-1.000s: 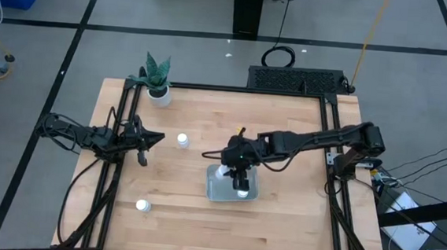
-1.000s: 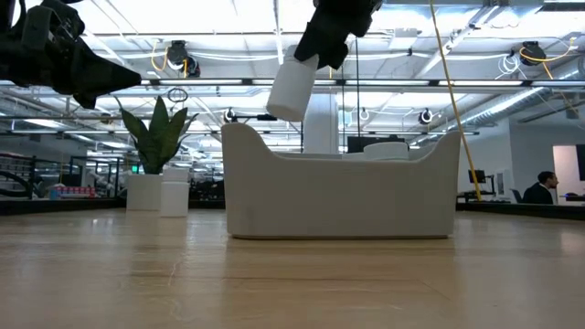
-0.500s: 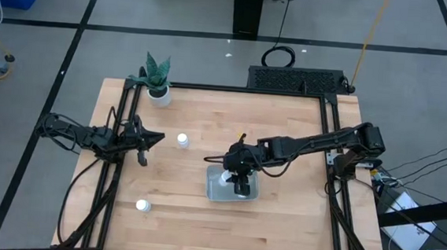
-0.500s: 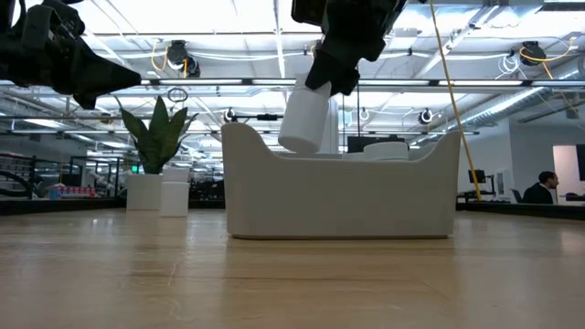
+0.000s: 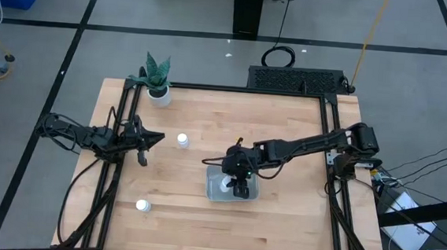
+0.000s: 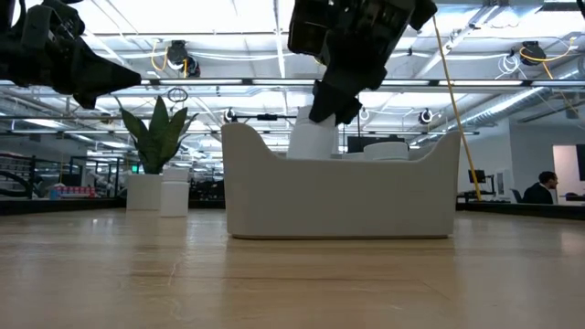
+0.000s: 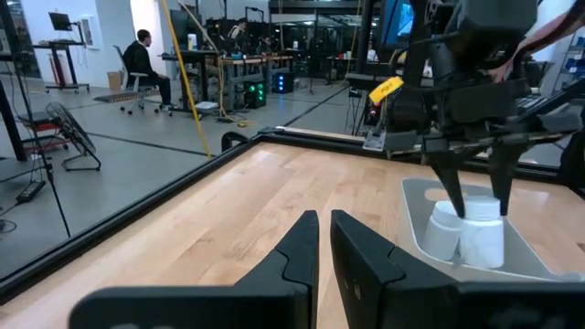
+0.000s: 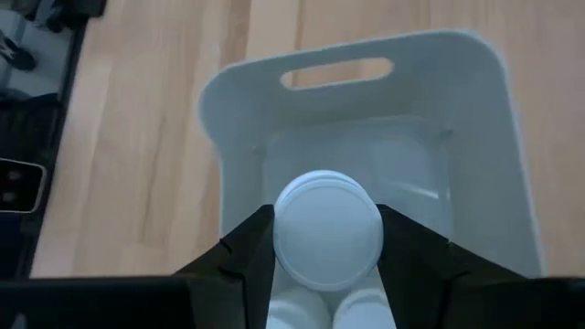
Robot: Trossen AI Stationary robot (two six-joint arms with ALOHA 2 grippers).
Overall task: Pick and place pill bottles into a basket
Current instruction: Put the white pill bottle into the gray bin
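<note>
My right gripper [image 5: 239, 183] hangs over the pale basket [image 5: 217, 189], shut on a white pill bottle [image 6: 311, 142] whose lower part is sunk behind the basket's wall [image 6: 338, 196]. Two other bottles stand in the basket beside it. Two more bottles stand upright on the table, one in the middle left [image 5: 182, 140] and one near the front left [image 5: 144, 206]. My left gripper [image 5: 155, 138] waits shut and level at the table's left edge, holding nothing. My right gripper pinches the bottle's upper body [image 7: 482, 212] between its two fingers [image 8: 247, 247], one on each side just below the cap [image 8: 327, 233]. The fingers slant down from the table's right. The bottle stays roughly upright inside the basket. Whether its base touches the floor, I cannot tell.
A white pot with a green plant [image 5: 159, 89] stands at the far left corner. Black rails [image 5: 326, 140] run along the table's sides. Bare wood lies around the basket. A person sits in the room beyond the table [image 6: 546, 187].
My right gripper has gone down with the bottle, tipping further downward. The bottle hung tilted above the basket's left rim. Now it stands straighter, with its lower part inside the basket.
</note>
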